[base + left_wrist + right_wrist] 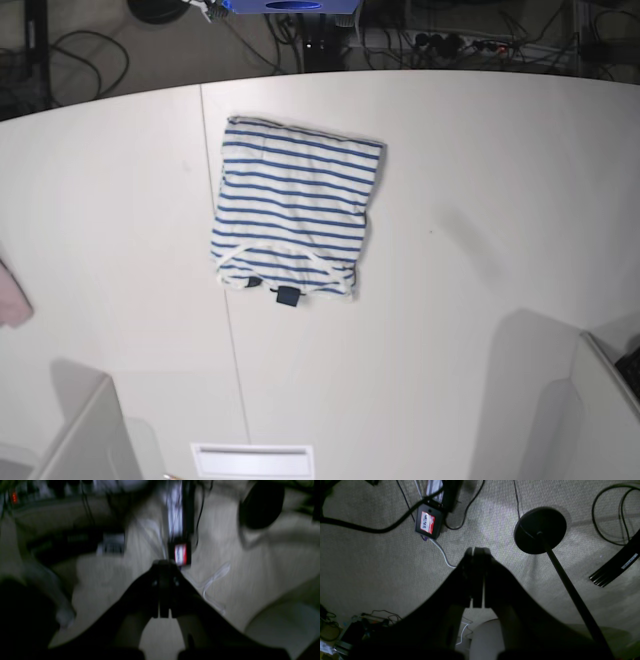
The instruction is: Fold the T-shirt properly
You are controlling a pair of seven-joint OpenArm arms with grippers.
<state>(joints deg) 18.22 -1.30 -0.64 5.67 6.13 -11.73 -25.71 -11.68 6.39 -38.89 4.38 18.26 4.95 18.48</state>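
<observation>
The T-shirt [295,210] lay on the white desk [480,180] as a compact, roughly square bundle — soft white cloth with thin blue stripes, its dark tag [287,295] at the near hem; the folding looked essentially done. The left hand [163,563] and right hand [478,551] were both shut and empty, raised over carpeted floor [370,562].

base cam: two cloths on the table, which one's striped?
The folded T-shirt mid-table: white with thin blue stripes and a dark tag. The pink cloth at the left edge is plain.
</observation>
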